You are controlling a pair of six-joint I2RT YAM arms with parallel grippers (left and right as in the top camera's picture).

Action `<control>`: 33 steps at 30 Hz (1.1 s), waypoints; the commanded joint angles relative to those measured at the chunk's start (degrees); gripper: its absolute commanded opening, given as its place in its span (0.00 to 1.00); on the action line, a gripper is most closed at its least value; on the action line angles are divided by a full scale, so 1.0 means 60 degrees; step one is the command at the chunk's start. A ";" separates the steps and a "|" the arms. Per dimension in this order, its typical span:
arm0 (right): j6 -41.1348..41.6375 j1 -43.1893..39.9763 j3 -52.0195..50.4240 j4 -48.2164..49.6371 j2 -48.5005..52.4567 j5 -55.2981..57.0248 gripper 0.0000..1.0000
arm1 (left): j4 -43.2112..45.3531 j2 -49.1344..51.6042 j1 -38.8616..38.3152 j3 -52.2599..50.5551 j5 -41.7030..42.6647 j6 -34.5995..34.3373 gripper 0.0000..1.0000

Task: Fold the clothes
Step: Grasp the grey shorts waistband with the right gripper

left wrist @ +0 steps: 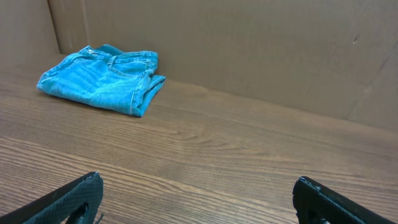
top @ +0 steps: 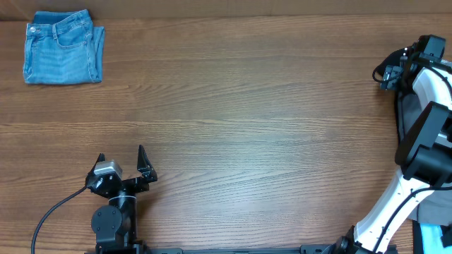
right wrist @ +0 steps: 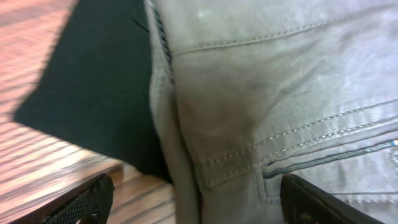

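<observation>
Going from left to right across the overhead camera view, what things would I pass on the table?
Folded blue jeans at the far left corner → left tool, open, near the front edge → a long stretch of bare wooden table → right arm at the right edge.

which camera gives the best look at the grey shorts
Right wrist: the grey shorts fill the frame, with seams and stitching clear. Overhead shows at most a grey sliver at its right edge; left wrist shows none of them.

You see the grey shorts (right wrist: 267,93) just ahead of the right end effector (right wrist: 199,194) blurred and frame-cropped.
</observation>
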 commanded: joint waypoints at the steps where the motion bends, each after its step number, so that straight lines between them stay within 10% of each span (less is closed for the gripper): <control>1: 0.0146 -0.0280 0.0066 0.0120 0.0317 0.0193 0.88 | 0.0025 -0.0102 -0.0051 -0.0036 0.0051 0.0208 1.00; 33: 0.0259 -0.1351 0.0073 -0.0120 0.0321 -0.0805 0.72 | 0.0025 -0.0102 -0.0051 -0.0036 0.0051 0.0211 1.00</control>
